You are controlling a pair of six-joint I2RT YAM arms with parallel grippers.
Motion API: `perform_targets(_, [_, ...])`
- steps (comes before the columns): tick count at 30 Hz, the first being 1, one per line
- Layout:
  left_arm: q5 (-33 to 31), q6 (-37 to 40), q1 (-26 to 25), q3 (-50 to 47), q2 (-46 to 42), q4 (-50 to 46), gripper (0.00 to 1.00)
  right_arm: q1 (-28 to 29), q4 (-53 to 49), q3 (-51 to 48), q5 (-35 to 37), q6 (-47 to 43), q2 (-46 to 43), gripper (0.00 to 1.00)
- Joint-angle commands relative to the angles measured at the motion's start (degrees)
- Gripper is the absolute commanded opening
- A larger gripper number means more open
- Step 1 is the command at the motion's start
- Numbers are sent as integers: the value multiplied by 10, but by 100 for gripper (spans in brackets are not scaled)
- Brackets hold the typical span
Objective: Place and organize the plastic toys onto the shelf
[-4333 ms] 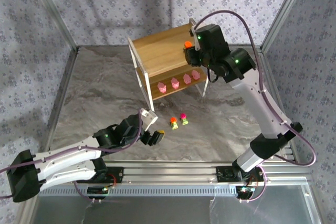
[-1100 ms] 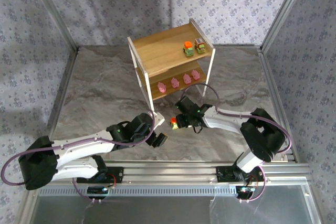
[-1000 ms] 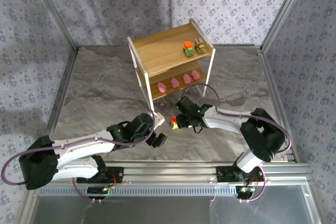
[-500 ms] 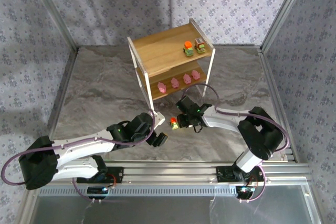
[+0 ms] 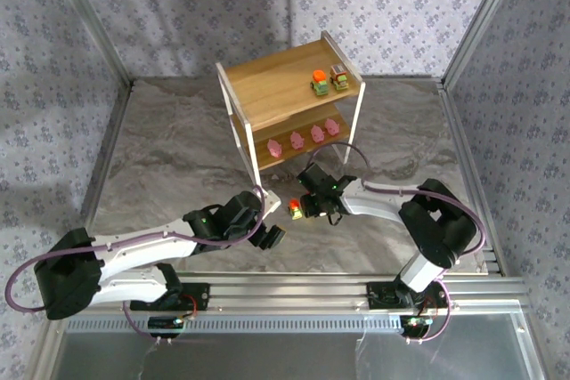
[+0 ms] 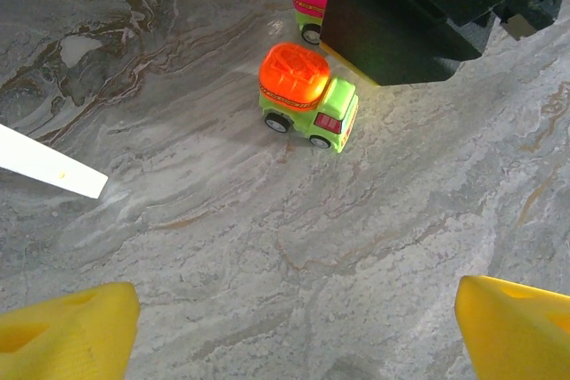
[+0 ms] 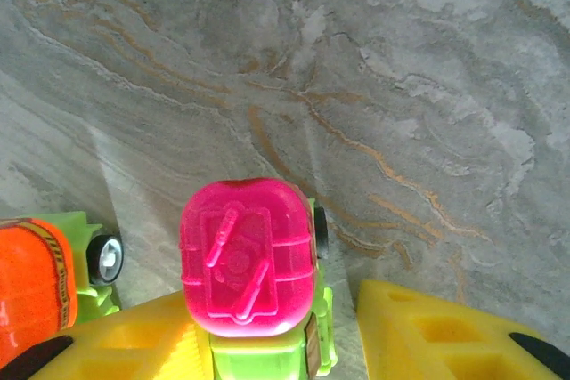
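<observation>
Nearest me, my left tool (image 6: 294,335) hangs released over the bare surface (image 6: 223,246), with nothing between its wide-set yellow fingertips (image 6: 67,327). I count four trucks. Two stand on the surface. The orange-topped truck (image 6: 307,100) slants across the left wrist view, cab at lower right. Just beyond it is the magenta-topped truck (image 7: 249,264), half hidden there by the right arm's black body. My right tool (image 7: 280,327) straddles that truck lengthwise, cab toward the wrist. It is not clenched: a strip of surface shows beside one finger. Farther off, the shelf (image 5: 267,86) carries a second orange truck (image 5: 319,83) and a brown-topped truck (image 5: 338,78) side by side on top, too small to read their heading. Four pink figures (image 5: 296,141) sit in a row on its lower tier.
</observation>
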Motion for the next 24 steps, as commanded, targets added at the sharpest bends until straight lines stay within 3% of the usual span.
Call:
perform_targets(1, [-6, 7, -5, 19, 1, -3, 92, 5, -6, 18, 10, -11, 11, 46])
perform_targets(24, [-8, 8, -6, 18, -1, -4, 92, 14, -25, 26, 37, -21, 21, 43])
